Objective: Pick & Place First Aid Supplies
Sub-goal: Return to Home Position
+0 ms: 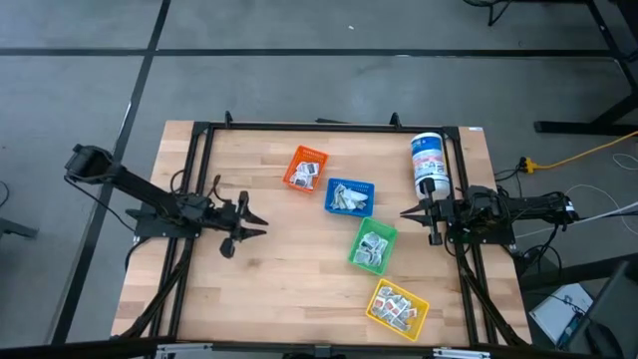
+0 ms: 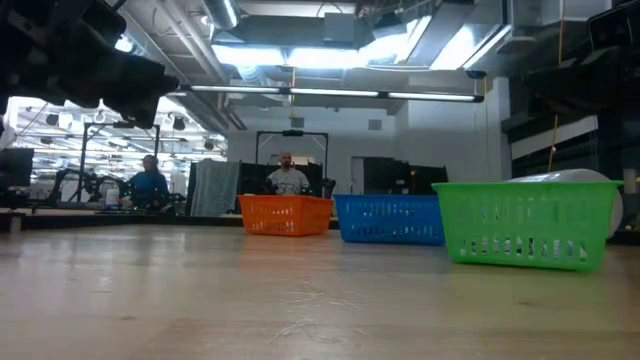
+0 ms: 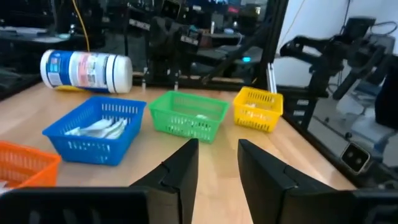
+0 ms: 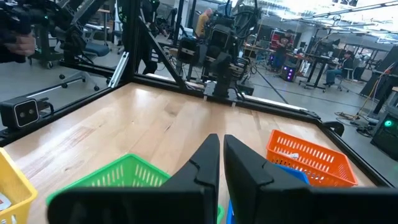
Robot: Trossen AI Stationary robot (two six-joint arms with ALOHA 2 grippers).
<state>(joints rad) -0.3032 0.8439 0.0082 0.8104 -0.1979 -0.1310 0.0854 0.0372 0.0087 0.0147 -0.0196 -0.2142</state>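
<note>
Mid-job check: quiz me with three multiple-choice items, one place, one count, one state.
1. Which bin sits between the blue bin and the yellow bin? A orange B green C none
2. How many coloured bins? A three B four C five
3. The left gripper is: A open, empty B shut on a packet C inside a bin
1 B: the green bin lies between them. 2 B: the orange bin makes four. 3 A: its fingers stand apart, nothing between.

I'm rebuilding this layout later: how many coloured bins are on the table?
4. The orange bin sits farthest back, the blue bin beside it, the green bin nearer the front, and the yellow bin nearest the front edge. None looks hidden.
</note>
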